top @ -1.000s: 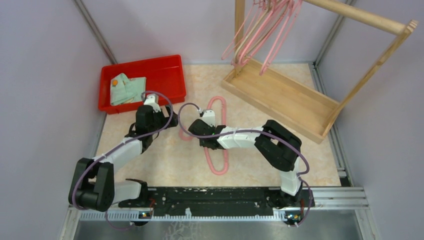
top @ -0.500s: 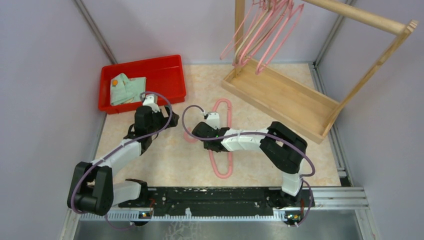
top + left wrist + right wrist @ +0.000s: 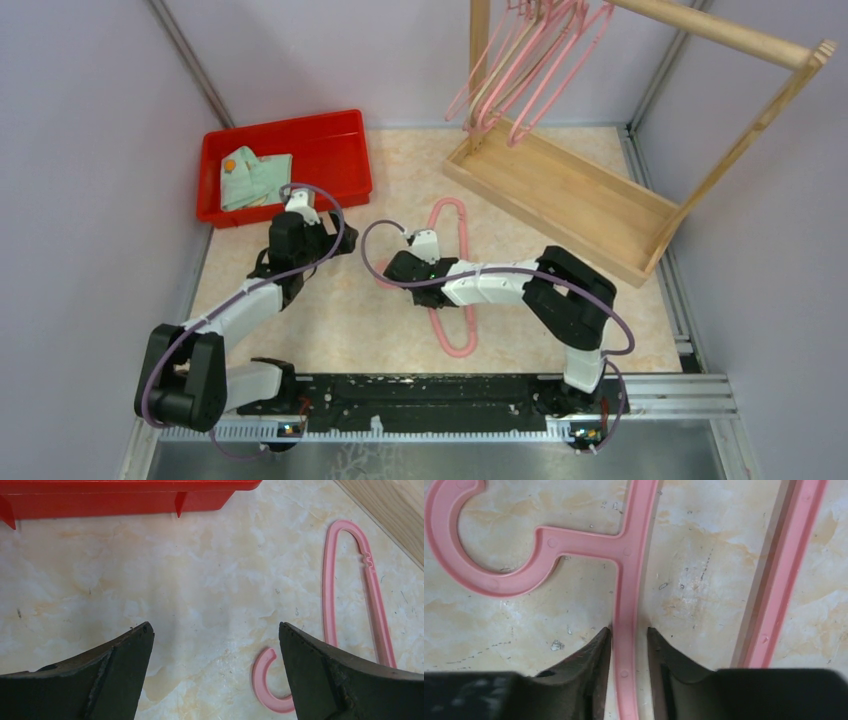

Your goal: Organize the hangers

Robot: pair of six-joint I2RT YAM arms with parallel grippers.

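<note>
One pink hanger point(image 3: 447, 201) lies flat on the marble table between the arms. My right gripper point(image 3: 390, 270) is low over it and closing on its bar just below the hook point(image 3: 626, 580), one finger on each side point(image 3: 629, 630). My left gripper point(image 3: 318, 243) is open and empty above the table point(image 3: 215, 630). The hanger's hook point(image 3: 260, 680) lies by its left finger, with the hanger's far loop point(image 3: 327, 595) beyond. Several more hangers point(image 3: 520, 60), pink and one pale, hang on the rack's rail at the back.
The wooden rack point(image 3: 560, 190) with its tray base stands at the back right. A red bin point(image 3: 330, 150) holding a green cloth point(image 3: 255, 175) sits at the back left, and its wall point(image 3: 125, 500) is just beyond the left gripper. Purple walls enclose the table.
My right gripper has slid a little toward the right and near side, dragging the hanger. The hanger's near end has swung right. The hangers on the rack sway slightly. The left arm has hardly moved.
</note>
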